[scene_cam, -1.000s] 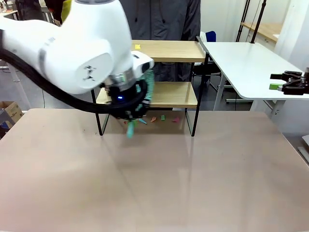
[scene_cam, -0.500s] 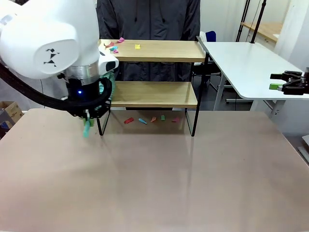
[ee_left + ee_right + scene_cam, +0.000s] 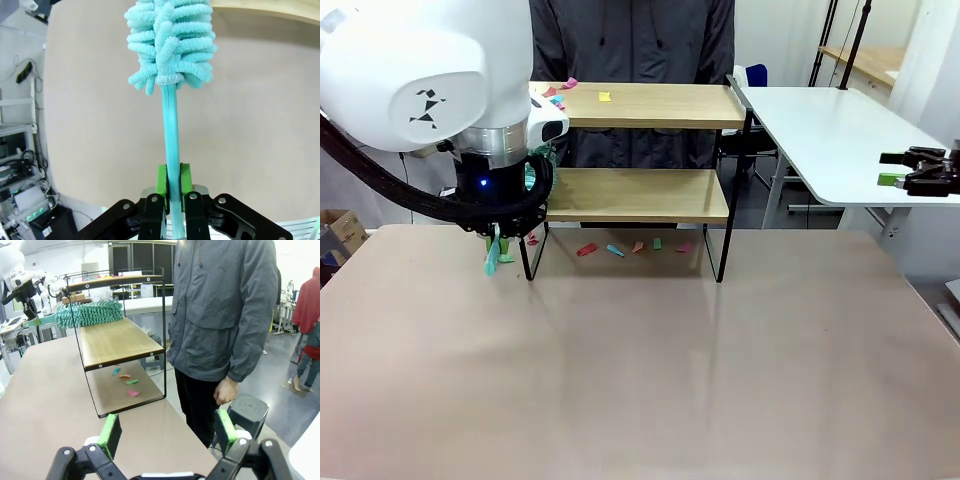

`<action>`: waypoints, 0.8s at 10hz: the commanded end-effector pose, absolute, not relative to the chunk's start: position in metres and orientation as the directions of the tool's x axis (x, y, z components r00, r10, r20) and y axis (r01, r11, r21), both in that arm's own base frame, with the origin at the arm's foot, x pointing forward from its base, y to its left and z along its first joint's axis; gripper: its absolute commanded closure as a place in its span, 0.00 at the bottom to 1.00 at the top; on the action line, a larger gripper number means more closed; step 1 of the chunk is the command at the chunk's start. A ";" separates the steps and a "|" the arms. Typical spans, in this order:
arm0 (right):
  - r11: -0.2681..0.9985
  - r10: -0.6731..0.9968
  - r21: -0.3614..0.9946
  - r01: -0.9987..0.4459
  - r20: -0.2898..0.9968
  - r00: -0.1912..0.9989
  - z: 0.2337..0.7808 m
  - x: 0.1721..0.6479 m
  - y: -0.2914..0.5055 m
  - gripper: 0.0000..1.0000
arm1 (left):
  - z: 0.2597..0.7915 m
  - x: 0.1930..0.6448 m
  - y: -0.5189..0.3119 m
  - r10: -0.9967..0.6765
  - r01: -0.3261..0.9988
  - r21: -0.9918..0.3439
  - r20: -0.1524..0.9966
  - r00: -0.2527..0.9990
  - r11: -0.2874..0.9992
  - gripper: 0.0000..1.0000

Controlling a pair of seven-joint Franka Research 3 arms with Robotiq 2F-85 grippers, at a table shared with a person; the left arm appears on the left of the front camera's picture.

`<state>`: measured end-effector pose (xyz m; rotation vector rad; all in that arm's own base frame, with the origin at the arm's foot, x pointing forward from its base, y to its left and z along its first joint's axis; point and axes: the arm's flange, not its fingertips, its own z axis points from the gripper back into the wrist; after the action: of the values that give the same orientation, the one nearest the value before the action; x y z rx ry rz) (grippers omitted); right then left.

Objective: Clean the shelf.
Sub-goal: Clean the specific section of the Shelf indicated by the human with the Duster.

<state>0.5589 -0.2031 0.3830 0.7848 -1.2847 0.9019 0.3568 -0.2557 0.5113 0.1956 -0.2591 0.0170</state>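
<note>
The shelf (image 3: 650, 106) is a two-board wooden rack in a thin black frame at the table's far side. Small coloured paper scraps (image 3: 556, 96) lie on the left of its top board, and more scraps (image 3: 620, 249) lie on the table under it. At the shelf's left end, my left gripper (image 3: 515, 225) is shut on the handle of a teal fluffy duster (image 3: 170, 45). Its green pads (image 3: 161, 181) clamp the handle (image 3: 172, 140). The duster head (image 3: 88, 314) rests over the far end of the lower board (image 3: 117, 341). My right gripper (image 3: 892, 168) hangs open at the far right.
A person in a grey jacket (image 3: 225, 315) stands just behind the shelf. A white side table (image 3: 830, 130) stands apart from the shelf, to its right, with my right gripper over its edge. The near part of the beige table (image 3: 650, 370) is bare.
My left arm has swung left with the duster, from in front of the shelf's middle to its left end. The right arm has not moved.
</note>
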 end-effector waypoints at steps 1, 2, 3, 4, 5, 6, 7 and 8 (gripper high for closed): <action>0.449 0.118 -0.011 -0.893 0.992 0.047 0.386 0.560 -0.201 0.00 | 0.514 0.356 -0.257 -0.010 -0.041 0.189 0.262 0.965 0.981 0.87; 0.449 0.118 -0.011 -0.893 0.992 0.047 0.386 0.560 -0.201 0.00 | 0.523 0.348 -0.250 -0.033 0.021 0.042 0.315 0.949 0.999 0.87; 0.449 0.118 -0.011 -0.893 0.992 0.047 0.386 0.560 -0.201 0.00 | 0.526 0.347 -0.239 -0.091 0.119 -0.066 0.330 0.940 0.991 0.87; 0.449 0.118 -0.011 -0.893 0.992 0.047 0.386 0.560 -0.201 0.00 | 0.527 0.345 -0.228 -0.143 0.196 -0.120 0.349 0.926 0.973 0.87; 0.449 0.118 -0.011 -0.893 0.992 0.047 0.386 0.560 -0.201 0.00 | 0.528 0.342 -0.215 -0.220 0.293 -0.144 0.385 0.896 0.945 0.87; 0.449 0.118 -0.011 -0.893 0.992 0.047 0.386 0.560 -0.201 0.00 | 0.528 0.339 -0.208 -0.299 0.390 -0.164 0.403 0.865 0.906 0.87; 0.449 0.118 -0.011 -0.893 0.992 0.047 0.386 0.560 -0.201 0.00 | 0.530 0.339 -0.196 -0.411 0.524 -0.190 0.427 0.806 0.831 0.87; 0.449 0.118 -0.011 -0.893 0.992 0.047 0.386 0.560 -0.201 0.00 | 0.537 0.337 -0.187 -0.480 0.618 -0.177 0.481 0.733 0.766 0.87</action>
<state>0.5589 -0.2030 0.3830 0.7849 -1.2847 0.9019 0.3414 -0.2075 0.5361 -0.2713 -0.4225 -0.4834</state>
